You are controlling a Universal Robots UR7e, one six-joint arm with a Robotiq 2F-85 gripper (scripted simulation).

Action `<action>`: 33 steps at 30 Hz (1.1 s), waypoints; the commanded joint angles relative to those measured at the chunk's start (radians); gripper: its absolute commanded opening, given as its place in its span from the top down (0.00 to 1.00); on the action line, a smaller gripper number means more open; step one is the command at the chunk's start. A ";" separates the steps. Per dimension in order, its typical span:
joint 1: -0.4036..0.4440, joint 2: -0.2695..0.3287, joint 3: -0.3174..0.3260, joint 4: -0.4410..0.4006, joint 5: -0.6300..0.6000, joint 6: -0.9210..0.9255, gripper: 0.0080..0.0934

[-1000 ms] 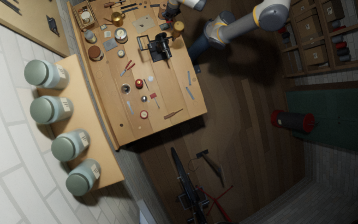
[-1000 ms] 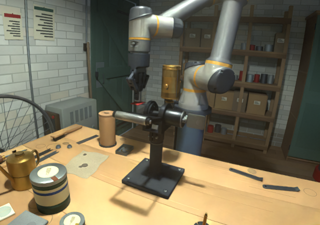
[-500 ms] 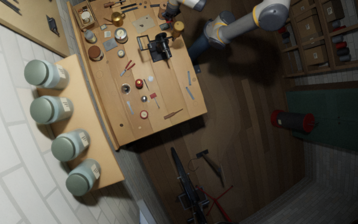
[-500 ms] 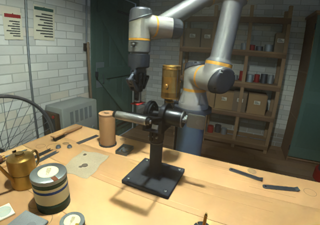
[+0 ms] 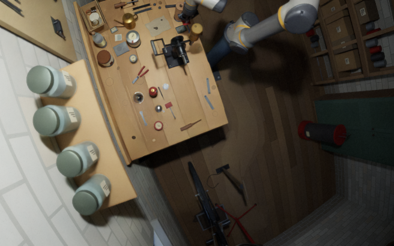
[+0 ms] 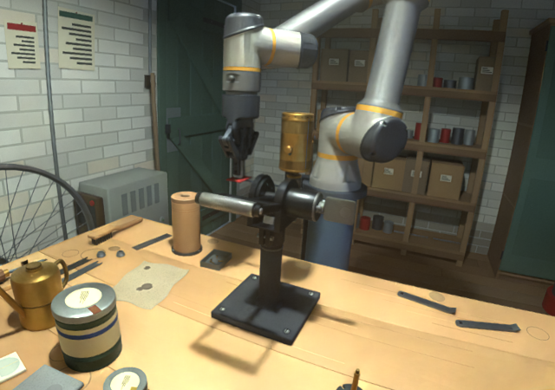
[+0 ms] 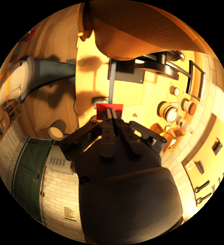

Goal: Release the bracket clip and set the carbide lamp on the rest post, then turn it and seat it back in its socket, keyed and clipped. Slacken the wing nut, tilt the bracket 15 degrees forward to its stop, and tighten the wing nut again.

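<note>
The brass carbide lamp [image 6: 296, 143] [image 5: 195, 31] stands upright on the black bracket [image 6: 287, 200] [image 5: 175, 50], at the far side of the stand. The bracket sits on a black post with a square base plate [image 6: 266, 307]. A steel bar [image 6: 228, 203] sticks out of the bracket to the left. A red clip tab [image 6: 238, 179] [image 7: 109, 108] on a thin stem stands just left of the bracket head. A tan cylindrical rest post [image 6: 185, 222] stands on the bench further left. My gripper [image 6: 238, 169] [image 7: 111, 113] [image 5: 187, 19] hangs directly over the red tab, left of the lamp. It is closed on the tab.
Behind the bench stand a green door [image 6: 192, 86] and shelves [image 6: 430, 153] of boxes and cans. A brass oil can [image 6: 33, 294] and a striped tin [image 6: 87, 325] sit at the near left. Flat grey strips [image 6: 486, 325] lie on the right. Small tools are scattered along the bench [image 5: 159, 100].
</note>
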 commanded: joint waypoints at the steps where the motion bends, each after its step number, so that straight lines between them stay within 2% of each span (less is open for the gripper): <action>1: 0.000 0.000 0.000 -0.001 0.000 0.000 1.00; 33: 0.000 0.007 0.006 -0.015 0.000 0.000 1.00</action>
